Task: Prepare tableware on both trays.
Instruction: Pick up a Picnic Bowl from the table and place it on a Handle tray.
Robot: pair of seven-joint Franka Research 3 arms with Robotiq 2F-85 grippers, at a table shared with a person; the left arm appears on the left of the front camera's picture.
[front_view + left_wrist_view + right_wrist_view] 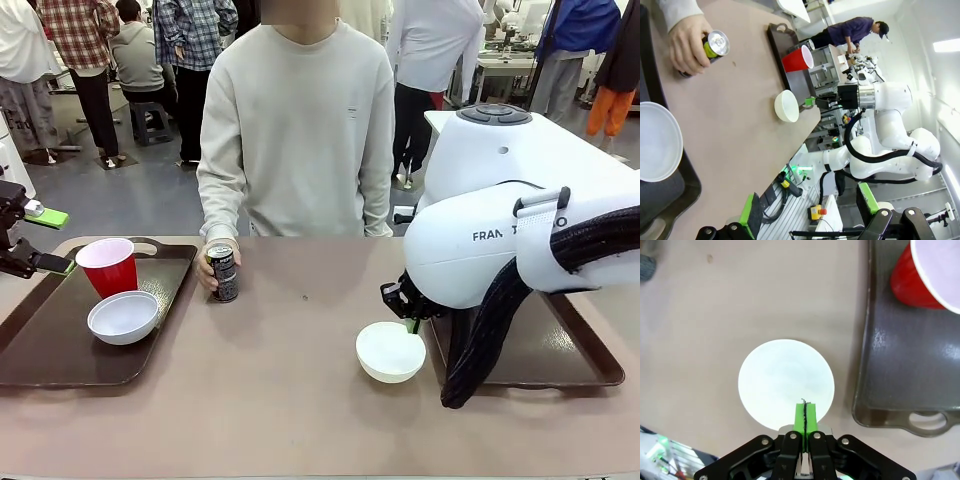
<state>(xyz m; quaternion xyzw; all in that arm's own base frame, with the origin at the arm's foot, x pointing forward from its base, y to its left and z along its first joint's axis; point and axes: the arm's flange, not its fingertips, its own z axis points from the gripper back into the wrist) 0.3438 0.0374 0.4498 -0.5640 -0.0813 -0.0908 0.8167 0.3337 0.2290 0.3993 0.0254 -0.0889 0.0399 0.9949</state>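
Small round white bowl (782, 375), empty, on tan tabletop (280, 410) beside left rim of right dark brown rectangular tray (885, 385). Its rim is just under the closed right gripper (804, 412); it is best lifted level, clear of that rim.
Right tray: one empty red plastic cup (920, 275).
Left tray (40, 370): second bowl (123, 317), second cup (107, 265), both empty; left gripper (47, 240) spread open.
Dark can (223, 273): held by person's hand (207, 270), far edge.

The right arm (470, 250) hides much of the right tray (570, 342); the frame edge crops the red cup (912, 287).
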